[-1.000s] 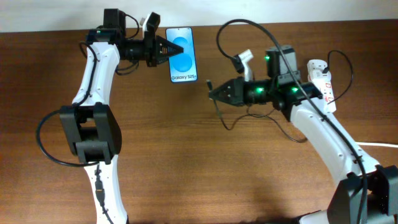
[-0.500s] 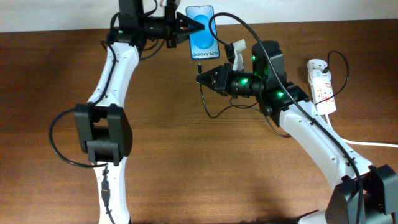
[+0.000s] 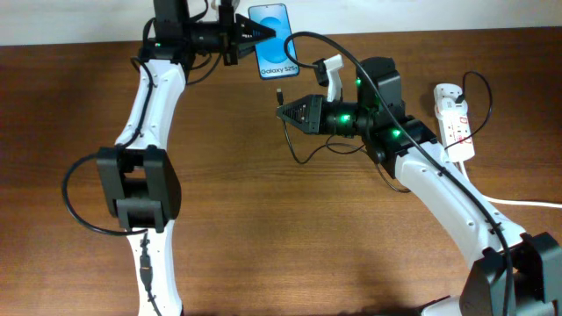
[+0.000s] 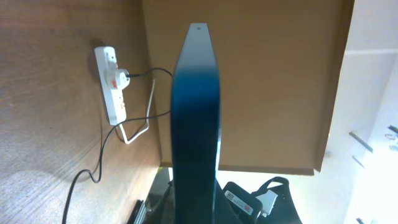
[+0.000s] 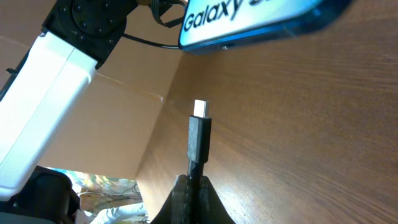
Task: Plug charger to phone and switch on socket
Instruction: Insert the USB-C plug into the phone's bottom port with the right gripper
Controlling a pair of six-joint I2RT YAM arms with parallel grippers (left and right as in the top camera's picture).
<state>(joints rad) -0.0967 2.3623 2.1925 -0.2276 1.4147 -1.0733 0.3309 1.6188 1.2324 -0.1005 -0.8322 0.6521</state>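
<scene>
My left gripper [image 3: 253, 37] is clenched on the slim, black-framed smartphone with the bright blue screen [image 3: 274, 39], holding it by one side at the far edge of the brown wooden table [image 3: 263, 228]. My right gripper [image 3: 284, 111] pinches the thin black charger cable [image 5: 199, 134] just behind its connector. The metal tip points at the phone's bottom edge, near it but not touching. The small white power strip with red markings [image 3: 455, 118] lies well off to the right.

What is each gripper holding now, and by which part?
Left gripper: the phone, by one long edge. Right gripper: the charger, just behind its connector tip.
</scene>
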